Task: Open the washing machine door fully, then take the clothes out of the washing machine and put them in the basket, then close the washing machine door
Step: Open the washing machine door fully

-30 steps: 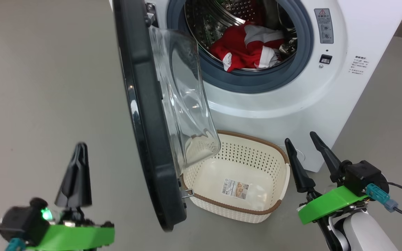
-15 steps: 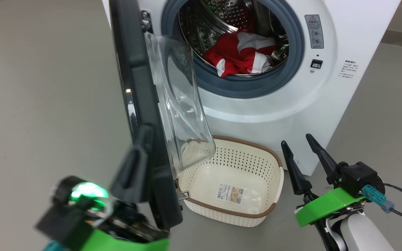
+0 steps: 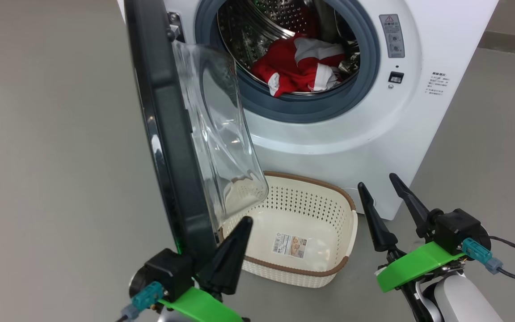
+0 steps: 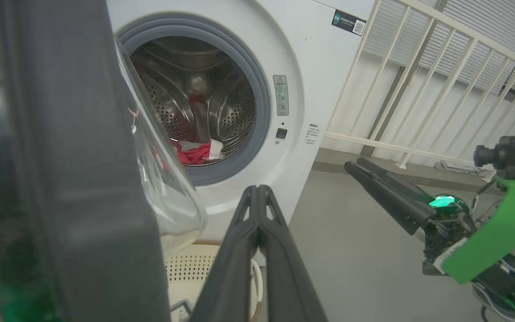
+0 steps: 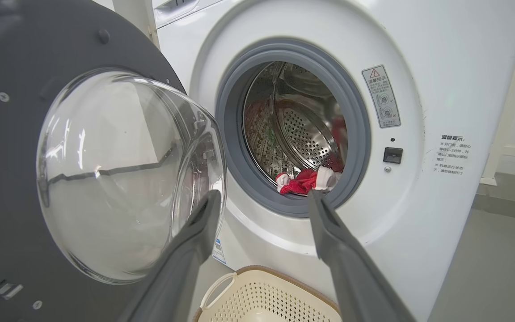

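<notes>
Underfoot, a matte grey floor (image 3: 52,134) spreads from 9 o'clock round to 3 o'clock in the head view. A white railing (image 4: 418,89) with slatted panels behind it closes the room at 2 o'clock in the left wrist view.

The washing machine (image 3: 351,134) stands at 12 to 1 o'clock, with a grey rubber ring (image 3: 365,80) around its steel drum (image 3: 248,31). The clothes (image 3: 297,67), red with white bands, lie at the drum's 6 o'clock, just inside the mouth. The washing machine door (image 3: 168,147) is swung out, nearly edge-on to the head camera, and runs from 11 down to 7 o'clock. Its clear window (image 3: 213,134) bulges toward the machine. The basket (image 3: 302,270) sits on the floor at 6 o'clock, just before the machine's foot and partly under the window, with a paper label (image 3: 289,245) on its bottom.

The left claw (image 3: 245,223) rises at 7 o'clock with its fingers pressed together and nothing between them. It is just beside the door's lower inner edge, and whether it touches the door cannot be told. The right claw (image 3: 376,181), at 4 o'clock, is spread wide and holds nothing. Its tips point at the machine's lower front, near the basket's 3 o'clock side but apart from it.
</notes>
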`<state>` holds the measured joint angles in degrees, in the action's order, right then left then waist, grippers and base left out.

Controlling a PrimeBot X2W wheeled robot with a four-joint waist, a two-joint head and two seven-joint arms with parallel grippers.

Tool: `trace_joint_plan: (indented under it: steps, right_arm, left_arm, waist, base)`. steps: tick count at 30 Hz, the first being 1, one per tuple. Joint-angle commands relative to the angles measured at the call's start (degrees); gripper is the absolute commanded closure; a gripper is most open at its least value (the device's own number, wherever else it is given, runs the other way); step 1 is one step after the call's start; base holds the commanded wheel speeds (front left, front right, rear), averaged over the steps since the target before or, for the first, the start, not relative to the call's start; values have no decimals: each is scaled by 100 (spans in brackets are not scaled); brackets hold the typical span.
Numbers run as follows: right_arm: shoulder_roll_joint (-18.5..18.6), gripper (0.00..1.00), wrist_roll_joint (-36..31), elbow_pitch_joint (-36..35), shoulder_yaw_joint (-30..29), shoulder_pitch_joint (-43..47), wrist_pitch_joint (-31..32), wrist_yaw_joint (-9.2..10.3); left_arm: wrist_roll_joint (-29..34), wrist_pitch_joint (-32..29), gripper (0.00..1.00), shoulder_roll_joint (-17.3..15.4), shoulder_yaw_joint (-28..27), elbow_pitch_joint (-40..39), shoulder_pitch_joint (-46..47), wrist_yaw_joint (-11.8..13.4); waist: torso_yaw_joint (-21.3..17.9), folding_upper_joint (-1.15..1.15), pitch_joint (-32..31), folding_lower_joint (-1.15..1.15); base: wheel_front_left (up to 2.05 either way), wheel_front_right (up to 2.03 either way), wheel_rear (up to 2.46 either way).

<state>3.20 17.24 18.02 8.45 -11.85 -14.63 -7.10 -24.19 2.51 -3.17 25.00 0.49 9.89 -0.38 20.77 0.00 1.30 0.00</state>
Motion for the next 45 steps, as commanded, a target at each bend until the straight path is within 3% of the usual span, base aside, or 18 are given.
trace_joint_plan:
  steps: [1,9,28,45]
  right_arm:
    - [-32,0,13,-120,140,5,-37,-39]
    - [-32,0,-1,-129,128,0,-37,-39]
    - [-32,0,5,-80,208,11,-37,-39]
    - [73,0,-56,-87,245,98,-37,-39]
  left_arm:
    - [66,-24,100,-74,-253,-53,235,81]
    - [143,10,100,-216,-567,285,292,423]
    - [-116,119,100,-614,-1427,25,-95,991]
    - [-478,351,100,-903,-2378,123,-353,1428]
  waist:
    - [7,0,22,0]
    - [68,0,78,0]
    - [507,0,113,0]
    - [409,0,167,0]
  base:
    - [0,0,0]
    - [0,0,0]
    - [0,0,0]
    - [0,0,0]
